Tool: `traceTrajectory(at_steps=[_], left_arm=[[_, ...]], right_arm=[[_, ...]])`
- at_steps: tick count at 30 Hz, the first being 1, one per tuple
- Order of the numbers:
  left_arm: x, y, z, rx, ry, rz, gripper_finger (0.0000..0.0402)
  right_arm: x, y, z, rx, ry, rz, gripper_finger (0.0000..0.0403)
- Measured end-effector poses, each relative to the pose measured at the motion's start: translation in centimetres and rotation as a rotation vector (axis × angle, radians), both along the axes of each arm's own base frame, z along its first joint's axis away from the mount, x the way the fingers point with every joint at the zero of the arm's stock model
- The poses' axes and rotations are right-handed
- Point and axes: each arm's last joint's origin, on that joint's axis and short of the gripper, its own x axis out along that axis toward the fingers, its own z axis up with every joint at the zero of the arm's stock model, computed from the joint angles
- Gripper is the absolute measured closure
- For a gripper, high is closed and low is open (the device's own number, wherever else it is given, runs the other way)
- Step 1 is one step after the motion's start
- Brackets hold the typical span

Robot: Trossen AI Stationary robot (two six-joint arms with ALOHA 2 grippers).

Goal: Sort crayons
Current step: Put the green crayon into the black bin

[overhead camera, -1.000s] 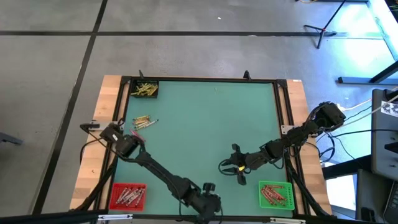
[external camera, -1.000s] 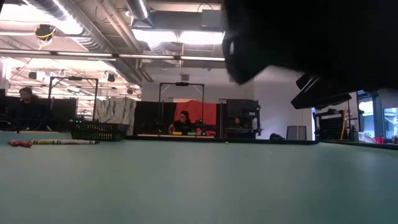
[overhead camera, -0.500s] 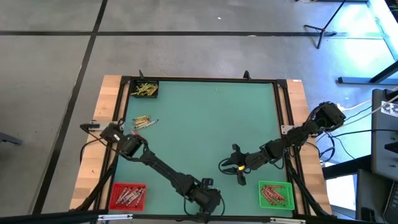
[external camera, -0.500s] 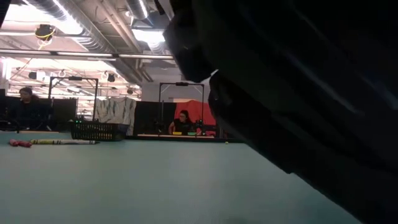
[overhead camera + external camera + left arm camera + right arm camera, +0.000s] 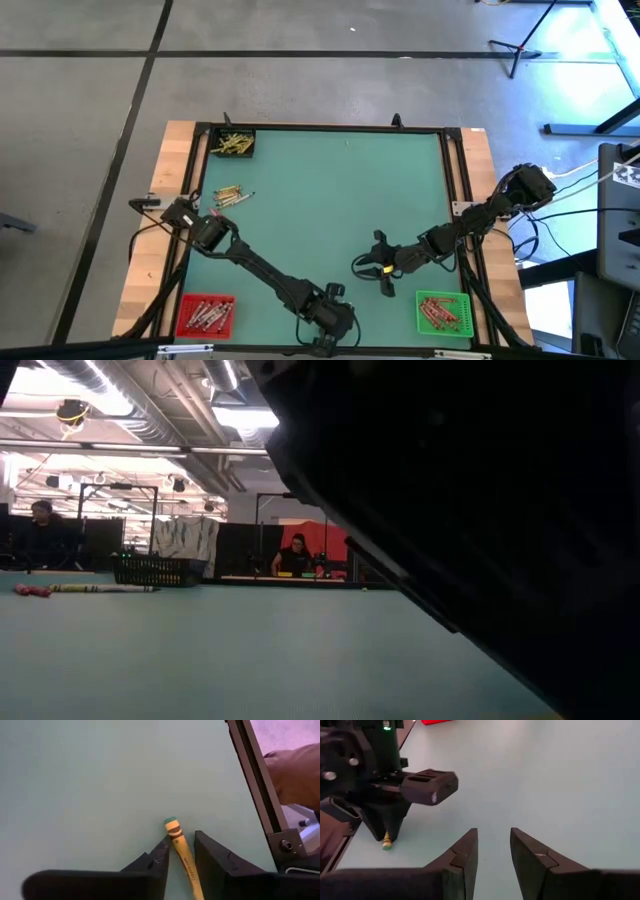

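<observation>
Yellow crayon (image 5: 182,860) sits between the left gripper (image 5: 181,851)'s narrowed fingers, seemingly pinched near its tip. That off-centre grip might let it pivot or slip when lifted. The right gripper (image 5: 492,851) waits nearby, parted and empty.

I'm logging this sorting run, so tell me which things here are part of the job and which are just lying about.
Part of the job:
- yellow crayon between the left gripper fingers
- loose crayons on the mat
- black bin, red bin, green bin, each holding crayons
- right gripper, open and empty

Just lying about:
- tripod on the floor
- cables beside the table
</observation>
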Motion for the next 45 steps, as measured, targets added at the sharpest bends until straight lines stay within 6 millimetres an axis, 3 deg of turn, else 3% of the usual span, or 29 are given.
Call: traceTrajectory(at_steps=[7,13,17,21,28,39,45], left_arm=[[0.0,0.0,-0.1,0.023,-0.013,-0.027,0.0392],[-0.5,-0.2,1.2,0.020,-0.019,-0.035,0.0390],[-1.4,-0.6,3.6,0.043,-0.043,-0.035,0.0387],[-2.9,-0.3,7.4,0.087,-0.051,-0.024,0.0387],[-6.4,1.2,12.3,0.350,-0.055,0.030,0.0387],[-8.9,4.7,15.7,0.587,0.019,0.090,0.0386],[-9.8,7.6,17.4,0.659,0.035,0.144,0.0386]], right_arm=[[0.0,-0.1,0.0,-0.013,-0.008,-0.024,0.0292],[0.0,-0.1,0.0,-0.013,-0.007,-0.023,0.0292],[0.0,-0.1,0.0,-0.012,-0.006,-0.023,0.0292],[0.0,-0.1,0.0,-0.011,-0.006,-0.023,0.0292],[0.1,-0.1,0.2,-0.010,-0.033,-0.048,0.0292],[0.4,-0.3,0.7,-0.071,-0.111,-0.123,0.0292],[0.4,-0.4,0.8,-0.125,-0.124,-0.121,0.0292]])
